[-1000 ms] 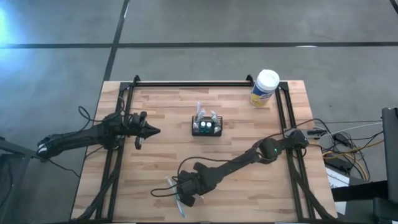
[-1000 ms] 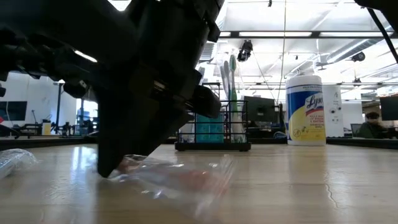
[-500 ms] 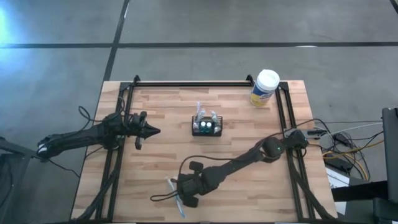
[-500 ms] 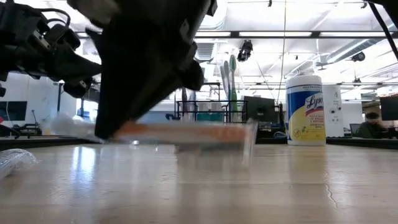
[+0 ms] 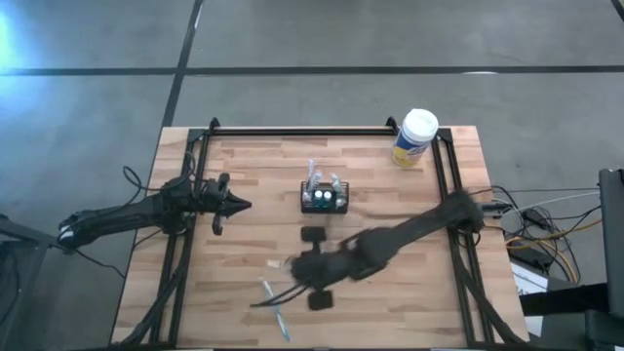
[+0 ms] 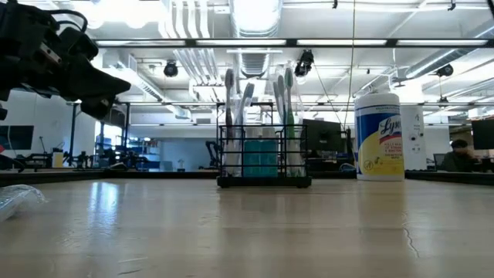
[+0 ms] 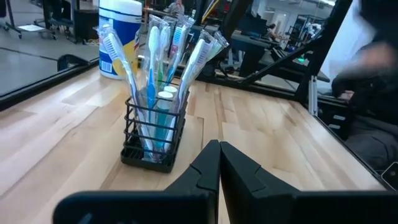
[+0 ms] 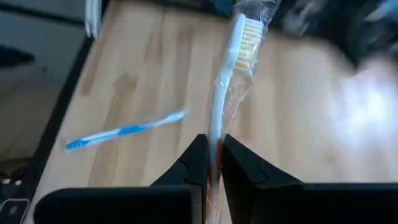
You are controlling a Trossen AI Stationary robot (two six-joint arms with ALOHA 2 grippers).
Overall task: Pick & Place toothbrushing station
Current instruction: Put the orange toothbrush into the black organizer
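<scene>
While the right gripper (image 8: 213,163), fingers clamped on a wrapped toothbrush (image 8: 233,68), carries it, the toothbrushing station (image 5: 323,198) stands at its twelve o'clock; next comes aligning above a compartment. The left gripper (image 7: 219,163), pinched empty, waits at the station's nine o'clock.

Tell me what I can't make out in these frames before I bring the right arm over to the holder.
- Right gripper: motion-blurred in the high view, out of frame in the low view.
- Wrapped toothbrush it holds: its handle end is hidden between the fingers in the right wrist view.
- Toothbrushing station: too small from above to show free compartments.
- Left gripper: shut, waiting left of the station.
</scene>
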